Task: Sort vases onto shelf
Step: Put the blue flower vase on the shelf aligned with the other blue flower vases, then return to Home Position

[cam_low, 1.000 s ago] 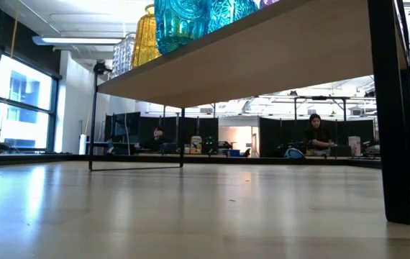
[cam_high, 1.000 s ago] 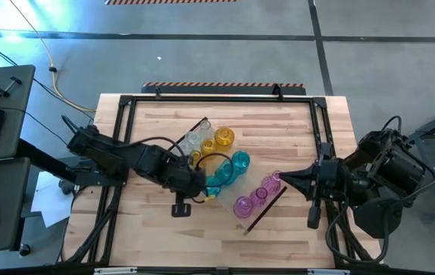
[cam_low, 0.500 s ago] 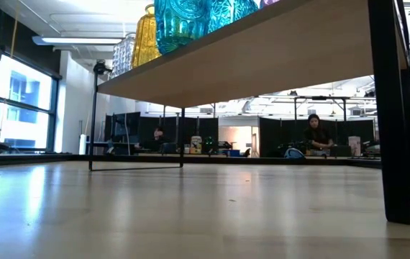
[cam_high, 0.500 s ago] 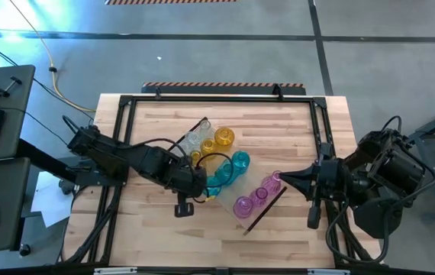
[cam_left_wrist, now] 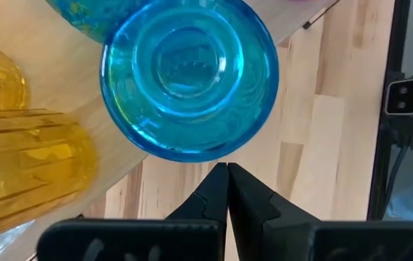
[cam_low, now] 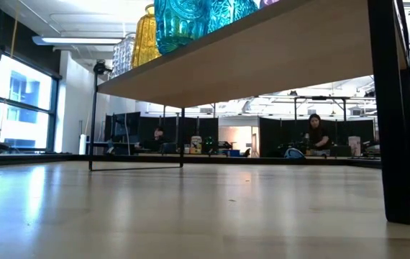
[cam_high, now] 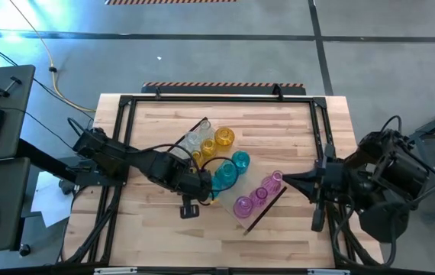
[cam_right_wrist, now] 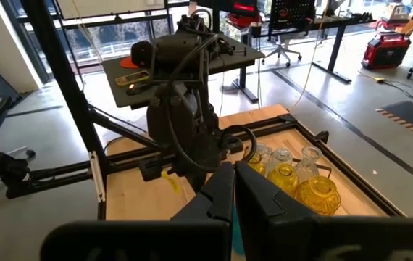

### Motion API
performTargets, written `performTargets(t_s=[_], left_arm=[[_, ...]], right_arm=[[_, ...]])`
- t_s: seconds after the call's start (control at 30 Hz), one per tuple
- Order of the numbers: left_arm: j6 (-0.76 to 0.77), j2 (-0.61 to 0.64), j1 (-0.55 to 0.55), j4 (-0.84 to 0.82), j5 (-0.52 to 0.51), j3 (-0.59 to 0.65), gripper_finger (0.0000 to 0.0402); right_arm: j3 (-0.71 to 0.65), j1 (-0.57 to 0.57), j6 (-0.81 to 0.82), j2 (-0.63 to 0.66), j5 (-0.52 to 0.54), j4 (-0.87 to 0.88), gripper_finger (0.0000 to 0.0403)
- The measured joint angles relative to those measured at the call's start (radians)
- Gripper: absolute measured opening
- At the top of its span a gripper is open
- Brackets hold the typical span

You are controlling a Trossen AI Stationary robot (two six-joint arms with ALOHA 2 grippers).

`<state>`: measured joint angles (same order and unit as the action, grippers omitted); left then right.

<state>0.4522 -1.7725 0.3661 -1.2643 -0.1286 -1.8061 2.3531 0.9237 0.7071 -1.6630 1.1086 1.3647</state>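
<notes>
**Vases grouped on the shelf, both grippers closed and empty**

The vases (cam_high: 225,168) are being carried in a diagonal row on the shelf (cam_high: 267,205), which is lying across the middle of the tabletop (cam_high: 278,122). The left gripper (cam_high: 211,191) is being held just beside a teal vase (cam_left_wrist: 188,76) at the shelf's edge, fingers pressed together, nothing gripped. The right gripper (cam_high: 288,180) is being kept near the shelf's pink end, fingers likewise together and empty.
</notes>
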Motion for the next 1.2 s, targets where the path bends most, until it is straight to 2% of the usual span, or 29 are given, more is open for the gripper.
performTargets(t_s=[0.53,0.93,1.2], left_arm=[[-0.009,0.0,-0.013,0.044,-0.008,0.0,0.0],[0.047,0.01,0.0,-0.045,-0.016,0.0,0.0],[0.13,0.119,0.029,-0.049,-0.183,-0.063,0.0]], right_arm=[[0.0,0.021,0.011,0.0,0.032,0.0,0.0],[0.0,0.021,0.019,0.0,0.024,0.0,0.0],[0.0,0.021,-0.005,0.0,0.024,0.0,0.0]])
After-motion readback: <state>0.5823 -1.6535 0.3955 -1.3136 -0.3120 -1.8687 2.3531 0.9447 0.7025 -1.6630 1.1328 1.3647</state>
